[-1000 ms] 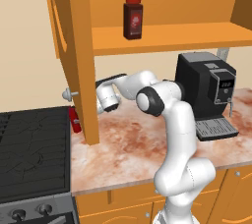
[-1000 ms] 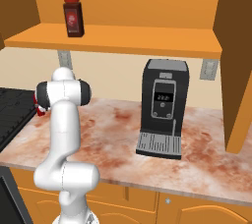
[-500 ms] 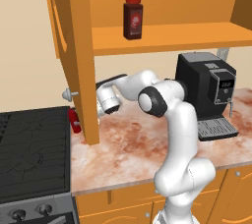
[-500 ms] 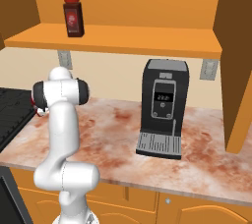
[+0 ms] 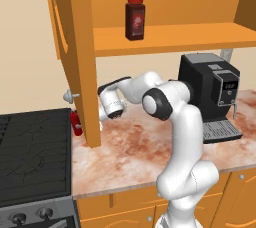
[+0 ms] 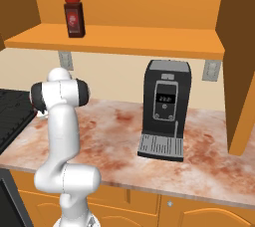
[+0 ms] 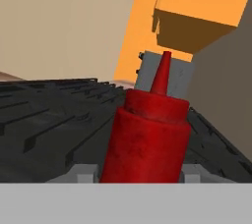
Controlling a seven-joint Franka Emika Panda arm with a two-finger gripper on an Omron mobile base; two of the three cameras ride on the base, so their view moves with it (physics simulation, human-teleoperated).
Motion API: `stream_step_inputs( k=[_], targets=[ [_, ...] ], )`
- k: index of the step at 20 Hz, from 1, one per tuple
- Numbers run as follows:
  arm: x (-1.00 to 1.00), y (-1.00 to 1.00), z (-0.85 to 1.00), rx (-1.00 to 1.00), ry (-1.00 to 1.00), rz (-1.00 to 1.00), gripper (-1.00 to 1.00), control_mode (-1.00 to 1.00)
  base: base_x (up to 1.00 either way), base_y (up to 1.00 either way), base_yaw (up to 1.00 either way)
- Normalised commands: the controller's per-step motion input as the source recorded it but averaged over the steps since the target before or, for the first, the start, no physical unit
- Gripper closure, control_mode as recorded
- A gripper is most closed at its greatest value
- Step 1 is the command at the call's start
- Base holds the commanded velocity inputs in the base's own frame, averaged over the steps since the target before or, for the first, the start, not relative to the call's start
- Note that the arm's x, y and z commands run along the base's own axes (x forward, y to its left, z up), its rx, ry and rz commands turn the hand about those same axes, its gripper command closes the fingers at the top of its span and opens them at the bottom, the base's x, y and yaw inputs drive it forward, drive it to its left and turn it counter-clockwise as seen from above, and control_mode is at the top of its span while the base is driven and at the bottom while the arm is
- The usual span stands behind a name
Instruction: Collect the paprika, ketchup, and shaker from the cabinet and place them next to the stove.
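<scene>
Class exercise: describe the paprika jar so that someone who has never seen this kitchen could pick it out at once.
Find the orange wall cabinet above the marble counter. On its open shelf stands the paprika, upright and alone. It is a squarish dark brown jar with a red cap and label, unlike the slim all-red ketchup bottle.

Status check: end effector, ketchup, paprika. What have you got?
End effector closed around ketchup, low beside the stove. Paprika upright on the cabinet shelf. Open cabinet door close by the hand.
</scene>
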Motion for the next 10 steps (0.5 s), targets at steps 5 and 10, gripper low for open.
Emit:
stream_step_inputs(
  k=[5, 10],
  targets=[
    [-0.31, -0.21, -0.05, 0.08, 0.0, -0.04, 1.0, -1.0, 0.0, 0.0, 0.0],
    [-0.3, -0.19, -0.01, 0.03, 0.0, -0.01, -1.0, -1.0, 0.0, 0.0, 0.0]
  ],
)
